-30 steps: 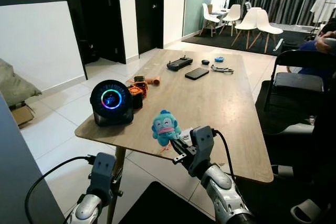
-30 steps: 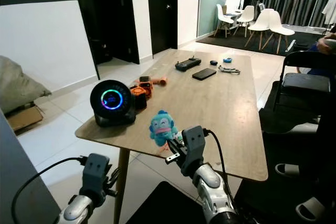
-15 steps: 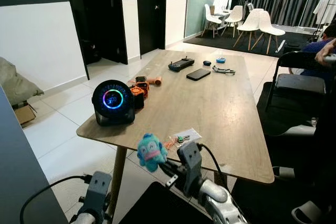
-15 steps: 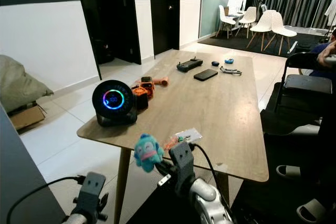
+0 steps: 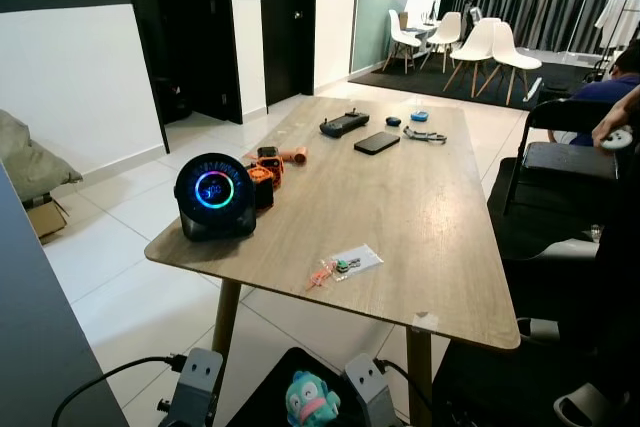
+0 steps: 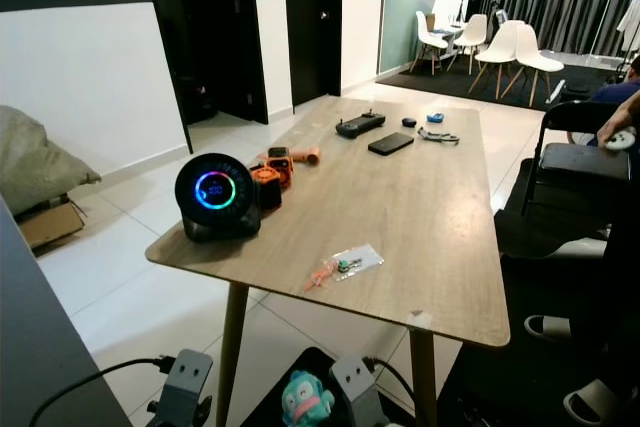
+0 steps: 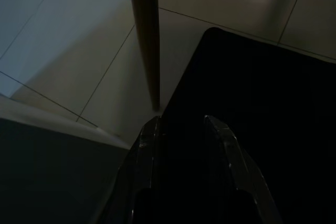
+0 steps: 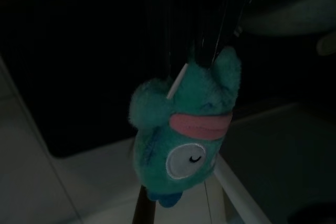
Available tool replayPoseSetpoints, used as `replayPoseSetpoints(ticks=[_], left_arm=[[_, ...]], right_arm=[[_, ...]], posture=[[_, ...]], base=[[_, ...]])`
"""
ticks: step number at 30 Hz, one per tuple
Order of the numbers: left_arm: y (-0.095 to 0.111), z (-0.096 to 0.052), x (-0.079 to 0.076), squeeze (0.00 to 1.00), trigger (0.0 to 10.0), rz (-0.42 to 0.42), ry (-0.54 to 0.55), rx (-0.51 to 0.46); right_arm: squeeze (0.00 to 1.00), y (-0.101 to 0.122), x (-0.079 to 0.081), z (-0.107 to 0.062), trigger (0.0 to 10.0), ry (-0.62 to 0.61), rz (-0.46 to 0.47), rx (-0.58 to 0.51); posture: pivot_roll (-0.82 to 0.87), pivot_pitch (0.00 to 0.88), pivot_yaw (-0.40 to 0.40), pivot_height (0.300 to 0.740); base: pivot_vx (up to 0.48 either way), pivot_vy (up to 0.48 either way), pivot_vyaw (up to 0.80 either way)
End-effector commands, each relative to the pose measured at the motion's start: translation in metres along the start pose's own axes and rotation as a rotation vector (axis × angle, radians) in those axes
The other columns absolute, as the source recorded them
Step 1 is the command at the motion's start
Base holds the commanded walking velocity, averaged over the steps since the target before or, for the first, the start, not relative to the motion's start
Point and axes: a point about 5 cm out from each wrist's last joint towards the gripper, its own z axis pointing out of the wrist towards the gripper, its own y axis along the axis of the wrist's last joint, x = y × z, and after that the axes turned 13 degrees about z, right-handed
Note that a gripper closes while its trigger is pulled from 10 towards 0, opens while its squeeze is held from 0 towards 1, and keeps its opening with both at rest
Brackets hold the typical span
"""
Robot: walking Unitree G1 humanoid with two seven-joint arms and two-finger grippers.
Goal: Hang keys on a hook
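Left eye view: we look down over a wooden table (image 5: pixel 430 207). Near its left front corner stands a round black speaker (image 5: pixel 213 195) with a glowing ring, and just behind it lie some orange gadgets (image 5: pixel 268 164). Near the front edge lies a small clear bag (image 5: pixel 350 262) with tiny items in it. At the far end lie a black controller (image 5: pixel 343 123), a phone (image 5: pixel 376 141) and a pair of glasses (image 5: pixel 425 133). At the bottom edge, below the table front, we see the two wrist housings, and between them a teal plush keychain (image 5: pixel 311 402) over a dark mat (image 5: pixel 262 402). A person's hand (image 5: pixel 612 127) rests by a black chair (image 5: pixel 565 152) at the right. White chairs (image 5: pixel 480 47) stand in the far room.

Right eye view: we see the same scene, with the plush just beside the right wrist housing (image 6: pixel 348 387).

Left wrist view: the left end effector (image 7: pixel 184 129) points down at the floor; its two dark fingers (image 7: pixel 149 140) stand a little apart with nothing between them. A wooden table leg (image 7: pixel 147 35) crosses pale tiles ahead, beside the dark mat.

Right wrist view: very dark. The teal plush is held close before the camera by the right end effector's fingers. We cannot make out any keys.
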Motion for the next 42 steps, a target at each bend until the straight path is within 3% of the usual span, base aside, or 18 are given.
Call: replayPoseSetpoints(ticks=[1,4,7,8,11,12,18,20,23,24,28,36,42], left_arm=[[-0.002,0.0,-0.004,0.0,10.0,-0.02,-0.007,0.014],[-0.005,0.0,-0.011,0.0,10.0,-0.027,-0.035,0.035],[-0.006,0.0,-0.013,0.0,10.0,-0.017,-0.04,0.044],[-0.01,-0.001,-0.015,0.0,10.0,-0.007,-0.048,0.061],[-0.013,-0.001,-0.016,0.0,10.0,-0.002,-0.053,0.072],[-0.017,-0.004,-0.02,0.0,10.0,-0.05,-0.068,0.066],[-0.022,-0.008,-0.021,0.0,10.0,-0.132,-0.066,0.037],[-0.024,-0.01,-0.021,0.0,10.0,-0.239,-0.063,0.011],[-0.024,-0.01,-0.021,0.0,10.0,-0.272,-0.064,-0.003],[-0.023,-0.012,-0.024,0.0,10.0,-0.261,-0.087,-0.022],[-0.026,-0.012,-0.032,0.0,10.0,-0.272,-0.151,0.005],[-0.027,-0.014,-0.039,0.0,10.0,-0.194,-0.176,-0.006],[-0.03,-0.016,-0.039,0.0,10.0,-0.221,-0.175,-0.003]], right_arm=[[0.0,-0.007,-0.002,-0.001,10.0,-0.022,0.02,0.028],[0.0,-0.033,-0.018,-0.011,10.0,-0.179,0.071,0.11],[0.0,-0.04,-0.022,-0.014,10.0,-0.232,0.087,0.128],[0.0,-0.048,-0.03,-0.021,10.0,-0.329,0.148,0.125],[0.0,-0.056,-0.037,-0.027,10.0,-0.414,0.207,0.12],[0.0,-0.071,-0.051,-0.043,10.0,-0.59,0.329,0.088],[0.0,-0.081,-0.066,-0.063,10.0,-0.779,0.429,-0.002],[0.0,-0.083,-0.081,-0.081,10.0,-0.935,0.5,-0.112],[0.0,-0.083,-0.085,-0.087,10.0,-0.977,0.522,-0.146],[0.0,-0.083,-0.094,-0.099,10.0,-1.035,0.55,-0.207],[0.0,-0.083,-0.098,-0.105,10.0,-1.06,0.616,-0.259],[0.0,-0.084,-0.093,-0.098,10.0,-1.026,0.603,-0.219],[0.0,-0.088,-0.084,-0.089,10.0,-0.954,0.538,-0.159]], posture=[[0.01,0.027,-0.002,0.74],[0.01,0.03,-0.001,0.74],[0.02,0.03,-0.001,0.74],[0.02,0.03,0.0,0.74],[0.02,0.031,0.001,0.74],[0.02,0.029,0.003,0.74],[0.01,0.028,0.011,0.74],[0.01,0.023,0.024,0.74],[0.01,0.02,0.023,0.74],[0.01,0.009,0.02,0.74],[0.01,0.0,0.019,0.74],[0.01,0.005,0.013,0.74],[0.02,0.009,0.014,0.74]], base=[[0.0,0.0,0.0],[0.0,0.0,0.0],[0.0,0.0,0.0],[0.0,0.0,0.0],[0.0,0.0,0.0],[0.0,0.0,0.0],[0.0,0.0,0.0],[0.0,0.0,0.0],[0.0,0.0,0.0],[0.0,0.0,0.0],[0.0,0.0,0.0],[0.0,0.0,0.0],[0.0,0.0,0.0]])
